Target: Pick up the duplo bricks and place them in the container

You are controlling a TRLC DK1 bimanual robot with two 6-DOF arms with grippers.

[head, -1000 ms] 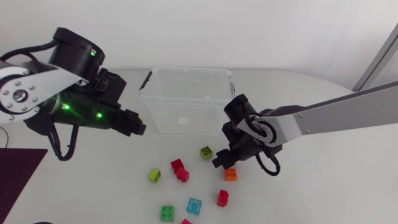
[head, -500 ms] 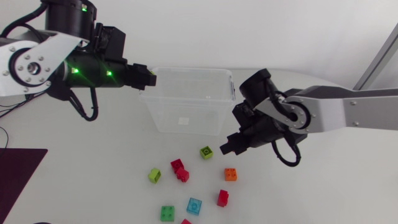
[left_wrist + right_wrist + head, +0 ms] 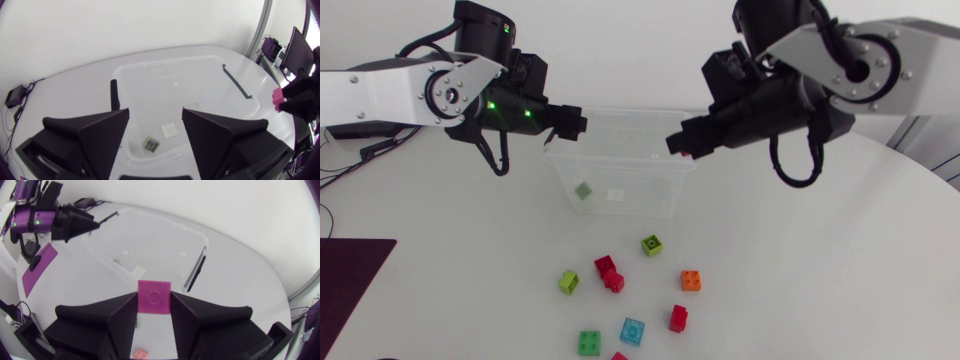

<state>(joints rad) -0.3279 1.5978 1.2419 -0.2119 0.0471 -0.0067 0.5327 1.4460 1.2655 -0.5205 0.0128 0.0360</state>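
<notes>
**A:** Left claw, status?

**B:** Released. Fingers spread wide, nothing between them. It hangs above the container, over its left rim. Its wrist view looks down into the box.

**A:** The container itself?

**B:** Clear plastic, open top, black handles at the two ends. Sits at the far middle of the white counter. One green brick lies on its floor, toward the left, just beside a pale label.

**A:** Right claw?

**B:** Clenched on a magenta brick, pinched from both sides. One face with a round ring turned to the wrist camera. Held in the air over the container's right side.

**A:** Loose bricks?

**B:** All on the counter, on the near side of the container and apart from it.
- The lime brick is closest to the box.
- The chartreuse brick is further left.
- Two red bricks touch each other between those two.
- The orange brick is to the right.
- Nearer still are a single red brick, a light blue brick and an emerald brick.

**A:** Anything else?

**B:** Purple mat at the counter's left near edge, well apart from the bricks.
</notes>
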